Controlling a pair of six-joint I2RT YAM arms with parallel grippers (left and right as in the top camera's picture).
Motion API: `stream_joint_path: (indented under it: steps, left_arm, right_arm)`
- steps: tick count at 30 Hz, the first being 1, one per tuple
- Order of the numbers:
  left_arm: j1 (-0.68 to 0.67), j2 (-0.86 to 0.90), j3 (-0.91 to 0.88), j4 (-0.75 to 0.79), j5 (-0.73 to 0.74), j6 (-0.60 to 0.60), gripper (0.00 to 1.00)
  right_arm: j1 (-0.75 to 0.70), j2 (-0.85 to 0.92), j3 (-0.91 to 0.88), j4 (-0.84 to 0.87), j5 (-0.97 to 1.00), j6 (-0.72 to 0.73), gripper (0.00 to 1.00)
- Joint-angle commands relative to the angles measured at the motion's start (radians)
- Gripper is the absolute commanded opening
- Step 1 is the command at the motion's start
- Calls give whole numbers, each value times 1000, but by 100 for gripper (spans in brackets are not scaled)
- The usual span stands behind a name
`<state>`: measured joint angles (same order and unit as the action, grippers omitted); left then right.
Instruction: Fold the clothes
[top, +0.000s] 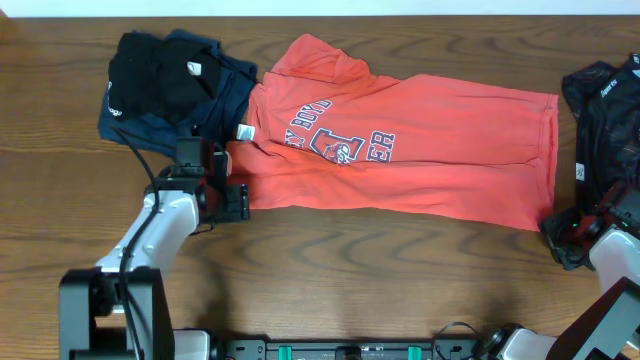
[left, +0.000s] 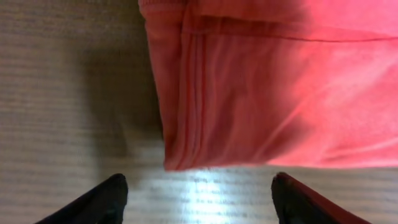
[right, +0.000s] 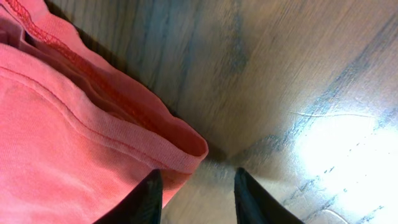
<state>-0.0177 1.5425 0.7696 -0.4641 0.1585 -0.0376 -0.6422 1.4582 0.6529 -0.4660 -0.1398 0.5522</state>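
Dark pile, far left: a black garment (top: 160, 70) lies crumpled on a navy garment (top: 228, 100) at the far left of the surface (top: 400, 265); neither is folded.
Left fingers: the left fingers (left: 102, 202) are spread wide just short of the shirt's near left corner; only bare surface is seen between them; nothing is held.
T-shirt: the orange-red T-shirt (top: 450, 140) is laid sideways across the middle of the surface, collar end toward the dark pile and hem toward the right; its near edge looks doubled over in the left wrist view, so a first lengthwise fold may be judged to be in.
Right fingers: the right fingers (right: 252, 196) are partly open at the shirt's near right hem corner; the corner lies just ahead of them; no cloth is seen pinched.
Dark garment, far right: a dark garment (top: 600, 110) is bunched at the right edge, apart from the shirt; it is unfolded.
Done: at most one fold of the T-shirt, as far as can be judged; the shirt is smoothed out long and flat.
Left to do: the cross folds of the T-shirt; every dark garment.
Count: one orange-red T-shirt; two dark garments at the left, as far as can be told from the heap; one dark garment at the right; two pairs of fingers.
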Motion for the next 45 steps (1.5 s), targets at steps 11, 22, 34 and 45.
stream_joint_path:
  steps: [11,22,34,45]
  left_arm:
    - [0,45,-5,2,-14,0,29]
    - [0,44,3,-1,-14,-1,27]
    - [0,44,3,-2,-13,-1,27]
    - [0,44,3,-3,-13,-2,27]
  right_arm:
    - [-16,0,-6,27,36,25,1]
    - [-52,1,-8,-28,6,22,46]
    - [-32,1,-150,237,-74,39,34]
    - [-32,3,-164,211,-107,38,37]
